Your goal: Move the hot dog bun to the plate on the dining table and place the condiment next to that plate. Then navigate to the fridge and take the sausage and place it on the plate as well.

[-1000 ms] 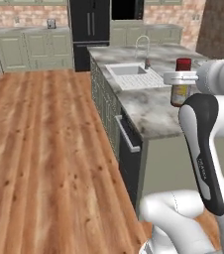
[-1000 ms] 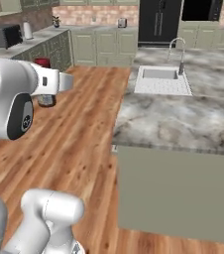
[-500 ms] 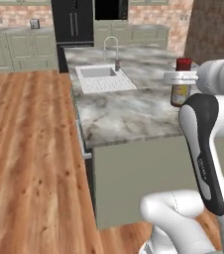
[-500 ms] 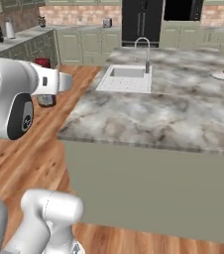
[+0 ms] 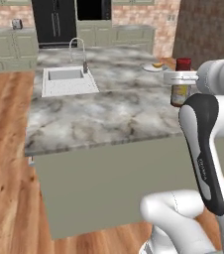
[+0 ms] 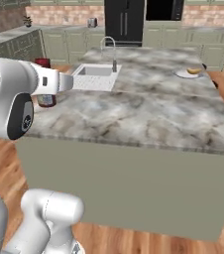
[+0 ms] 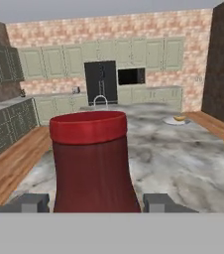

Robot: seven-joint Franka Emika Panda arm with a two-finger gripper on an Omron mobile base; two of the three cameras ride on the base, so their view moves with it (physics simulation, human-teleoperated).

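Fingers (image 7: 91, 202) closed on either side of the condiment (image 7: 91, 163), bottle held upright above the near edge of the marble surface (image 6: 148, 109). Hot dog bun (image 6: 194, 71) already lying on the plate (image 6: 186, 74) near the far right corner of that surface, well apart from the bottle. Sink (image 5: 67, 79) inset toward the far left. Fridge (image 7: 100, 82) shut against the back wall.

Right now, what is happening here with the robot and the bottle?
The gripper holds the condiment bottle upright between its two fingers, at the near side of the dining table. The bottle has not been set down yet. The plate sits at the far side of the marble top, and the hot dog bun already lies on it. The black fridge stands closed at the back wall.
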